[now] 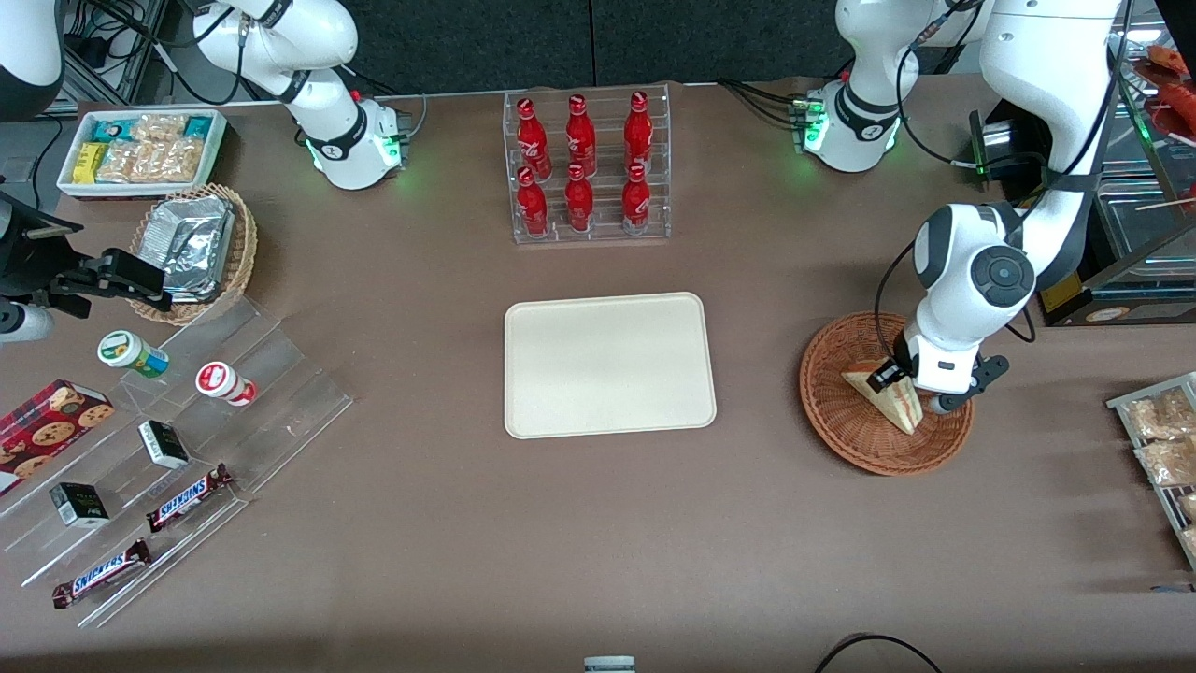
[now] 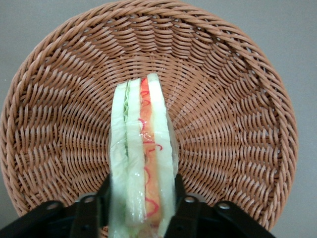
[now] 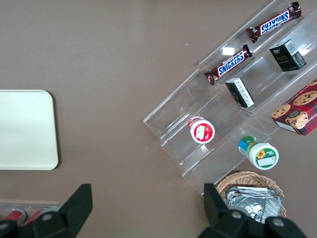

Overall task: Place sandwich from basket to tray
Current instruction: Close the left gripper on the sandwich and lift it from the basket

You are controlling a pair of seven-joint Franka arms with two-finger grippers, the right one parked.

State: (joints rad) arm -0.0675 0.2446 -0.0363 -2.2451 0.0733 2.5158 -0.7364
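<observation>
The sandwich (image 1: 894,397), a pale bread wedge with red-orange filling, stands on edge in the round reddish-brown wicker basket (image 1: 841,411). My left gripper (image 1: 912,393) reaches down into the basket and is closing on the sandwich. In the left wrist view the sandwich (image 2: 143,148) sits between the two black fingers (image 2: 103,201), with the gripper (image 2: 142,201) over the basket (image 2: 237,124) weave. I cannot tell whether the wedge still touches the basket floor. The cream-beige tray (image 1: 607,365) lies flat mid-table, beside the basket toward the parked arm's end.
A clear rack of red bottles (image 1: 587,168) stands farther from the front camera than the tray. Toward the parked arm's end are a stepped acrylic display (image 1: 177,449) with snacks, a tan basket of foil packets (image 1: 198,250) and a white bin (image 1: 140,150). Snack packets (image 1: 1159,439) lie at the working arm's end.
</observation>
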